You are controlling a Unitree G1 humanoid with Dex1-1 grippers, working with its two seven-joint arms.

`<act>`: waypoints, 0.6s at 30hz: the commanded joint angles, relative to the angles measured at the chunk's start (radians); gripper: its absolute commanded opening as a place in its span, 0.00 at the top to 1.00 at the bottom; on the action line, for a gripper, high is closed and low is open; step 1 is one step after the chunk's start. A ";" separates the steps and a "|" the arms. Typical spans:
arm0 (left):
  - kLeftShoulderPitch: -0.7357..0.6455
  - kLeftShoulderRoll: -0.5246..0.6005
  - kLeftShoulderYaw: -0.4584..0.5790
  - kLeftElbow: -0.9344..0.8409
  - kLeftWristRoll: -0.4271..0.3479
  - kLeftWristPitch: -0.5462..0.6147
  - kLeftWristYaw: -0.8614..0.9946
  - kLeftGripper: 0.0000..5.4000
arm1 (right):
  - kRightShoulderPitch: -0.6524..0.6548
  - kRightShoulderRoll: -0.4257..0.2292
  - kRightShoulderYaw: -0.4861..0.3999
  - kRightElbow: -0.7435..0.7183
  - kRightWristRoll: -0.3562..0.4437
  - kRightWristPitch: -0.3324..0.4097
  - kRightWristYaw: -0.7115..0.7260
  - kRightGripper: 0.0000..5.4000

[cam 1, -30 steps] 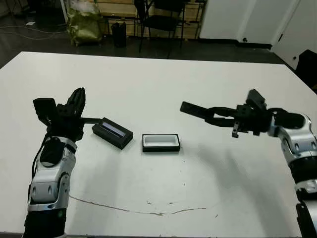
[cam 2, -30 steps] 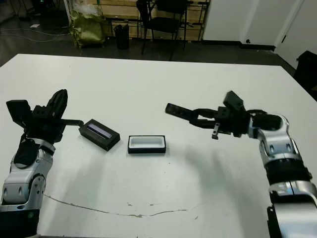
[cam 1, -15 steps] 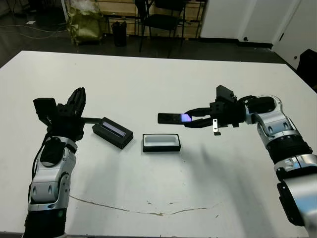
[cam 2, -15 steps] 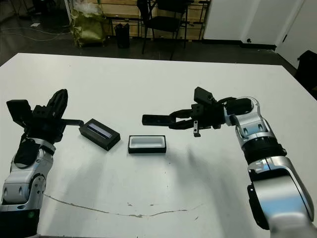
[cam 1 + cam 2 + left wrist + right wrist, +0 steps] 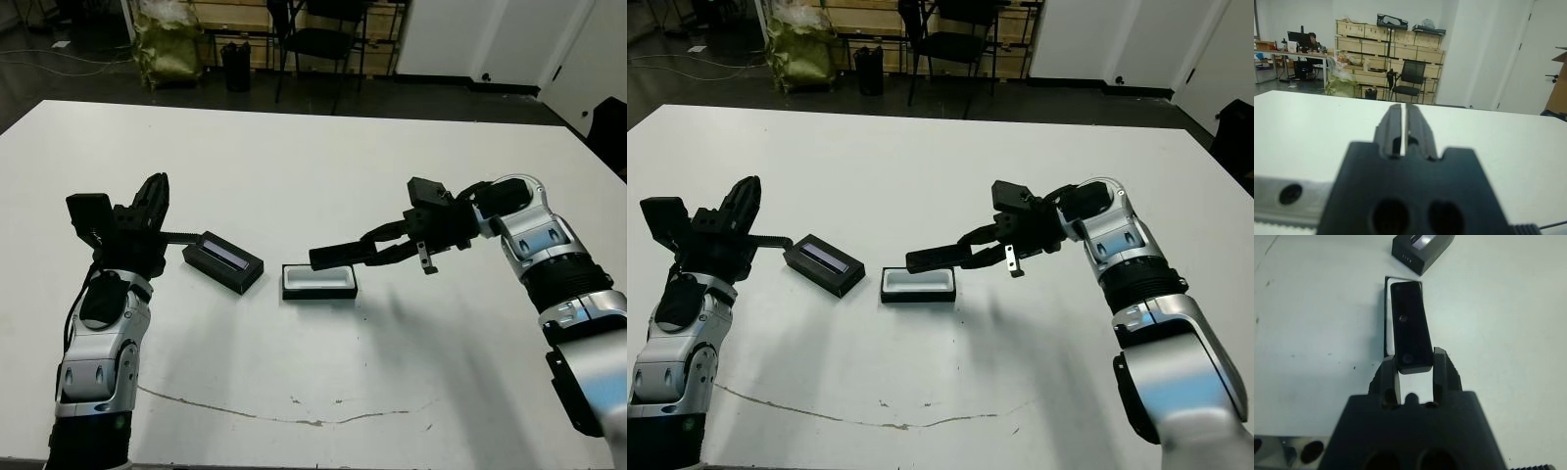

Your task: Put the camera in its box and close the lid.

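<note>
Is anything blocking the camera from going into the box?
No, nothing visible is in the way. The right hand holds the camera just above the open box, and the lid lies off to the side.

silver-grey arm shells, black joints, black two-finger pincers.

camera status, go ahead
Right gripper shut on camera, held just over the box. Left gripper shut, empty. Lid beside box, not in the way.
</note>
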 commanded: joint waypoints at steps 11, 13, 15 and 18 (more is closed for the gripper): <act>0.019 -0.001 -0.006 0.001 0.014 0.011 0.017 1.00 | -0.034 0.007 0.020 0.103 -0.070 -0.075 -0.030 0.93; 0.021 0.000 -0.008 0.002 0.017 0.006 0.017 1.00 | -0.038 0.013 0.018 0.130 -0.075 -0.084 -0.033 0.93; 0.022 0.000 -0.010 0.004 0.018 0.000 0.016 1.00 | -0.040 0.016 0.016 0.150 -0.079 -0.107 -0.038 0.93; 0.023 -0.002 -0.009 0.010 0.011 -0.008 0.008 1.00 | -0.043 0.020 0.020 0.165 -0.088 -0.128 -0.046 0.93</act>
